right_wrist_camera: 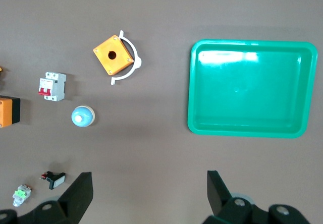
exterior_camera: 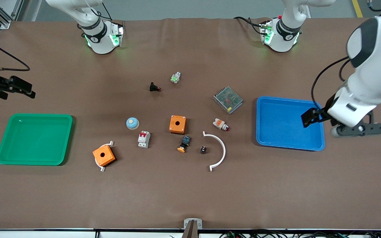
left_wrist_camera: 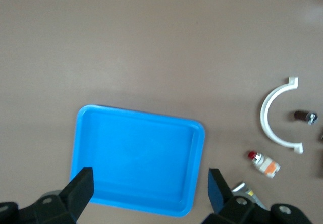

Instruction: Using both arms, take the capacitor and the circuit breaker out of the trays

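From the high front camera, the left pincer (exterior_camera: 313, 116) hangs over the blue tray's (exterior_camera: 276, 132) edge at the left arm's end of the brown bench (exterior_camera: 190, 191), fingers apart and empty. The right pincer (exterior_camera: 20, 88) hangs beyond the green tray's far edge at the right arm's end; its spread is unclear here. The breaker (exterior_camera: 144, 139) lies mid-bench between two orange boxes; the capacitor (exterior_camera: 203, 149) sits inside a white curved clip (exterior_camera: 220, 148).

The left wrist camera shows its fingers (left_wrist_camera: 81, 188) wide open over the blue tray (left_wrist_camera: 101, 128), with the capacitor (left_wrist_camera: 305, 116) beside the clip (left_wrist_camera: 272, 128).

The right wrist camera shows its pincer (right_wrist_camera: 149, 193) wide open and empty, the breaker (right_wrist_camera: 52, 86) upright near a blue-domed part (right_wrist_camera: 83, 116), and the green tray (right_wrist_camera: 202, 123).
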Robot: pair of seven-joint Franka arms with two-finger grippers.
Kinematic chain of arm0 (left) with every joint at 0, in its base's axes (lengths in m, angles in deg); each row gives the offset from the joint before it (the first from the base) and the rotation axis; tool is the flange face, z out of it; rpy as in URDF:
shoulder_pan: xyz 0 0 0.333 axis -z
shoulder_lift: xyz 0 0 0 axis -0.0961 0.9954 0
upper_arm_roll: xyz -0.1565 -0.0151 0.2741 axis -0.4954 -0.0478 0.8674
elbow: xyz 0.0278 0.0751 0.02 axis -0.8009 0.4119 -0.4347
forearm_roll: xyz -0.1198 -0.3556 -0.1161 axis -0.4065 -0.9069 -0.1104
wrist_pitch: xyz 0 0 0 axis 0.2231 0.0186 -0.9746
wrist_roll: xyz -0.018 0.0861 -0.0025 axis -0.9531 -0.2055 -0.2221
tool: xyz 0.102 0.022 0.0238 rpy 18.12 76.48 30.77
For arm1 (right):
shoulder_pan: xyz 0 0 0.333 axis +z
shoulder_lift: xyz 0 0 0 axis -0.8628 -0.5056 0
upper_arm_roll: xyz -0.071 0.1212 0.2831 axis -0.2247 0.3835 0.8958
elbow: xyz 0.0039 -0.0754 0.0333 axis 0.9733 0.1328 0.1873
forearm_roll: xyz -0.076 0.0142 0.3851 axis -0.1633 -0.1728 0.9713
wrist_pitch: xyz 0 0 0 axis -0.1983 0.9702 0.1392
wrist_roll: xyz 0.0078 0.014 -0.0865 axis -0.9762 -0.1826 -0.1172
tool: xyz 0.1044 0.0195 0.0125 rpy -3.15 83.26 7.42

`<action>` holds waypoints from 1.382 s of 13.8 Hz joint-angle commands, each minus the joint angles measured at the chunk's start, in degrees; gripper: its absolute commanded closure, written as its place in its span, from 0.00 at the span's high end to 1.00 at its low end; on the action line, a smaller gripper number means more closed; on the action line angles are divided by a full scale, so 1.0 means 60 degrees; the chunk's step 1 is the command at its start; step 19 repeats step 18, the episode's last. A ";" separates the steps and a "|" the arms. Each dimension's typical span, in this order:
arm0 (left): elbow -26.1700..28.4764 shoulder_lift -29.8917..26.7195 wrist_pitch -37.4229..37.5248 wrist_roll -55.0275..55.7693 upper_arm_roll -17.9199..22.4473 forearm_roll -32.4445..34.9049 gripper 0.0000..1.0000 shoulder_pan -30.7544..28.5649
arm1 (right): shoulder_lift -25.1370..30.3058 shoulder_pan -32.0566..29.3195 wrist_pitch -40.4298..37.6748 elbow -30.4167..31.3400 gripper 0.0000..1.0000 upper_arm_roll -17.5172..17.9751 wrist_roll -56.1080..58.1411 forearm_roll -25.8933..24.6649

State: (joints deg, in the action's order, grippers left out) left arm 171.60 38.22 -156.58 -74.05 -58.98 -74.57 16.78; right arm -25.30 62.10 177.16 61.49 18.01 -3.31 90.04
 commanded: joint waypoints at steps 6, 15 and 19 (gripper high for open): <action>0.3253 -0.2714 -0.1366 -0.1200 -0.0064 -0.0002 1.00 -0.0047 | 0.1810 -0.0221 0.0718 0.2302 1.00 0.0200 0.0128 -0.0105; -0.0116 -0.1249 0.1257 -0.1978 0.0009 -0.0017 1.00 -0.0047 | 0.1723 -0.0133 0.0601 0.1849 1.00 0.0273 0.0025 -0.0135; -0.0247 -0.1249 0.1271 -0.2022 -0.0006 -0.0016 1.00 -0.0003 | 0.1519 -0.0133 0.0439 0.1425 1.00 0.0273 0.0010 -0.0135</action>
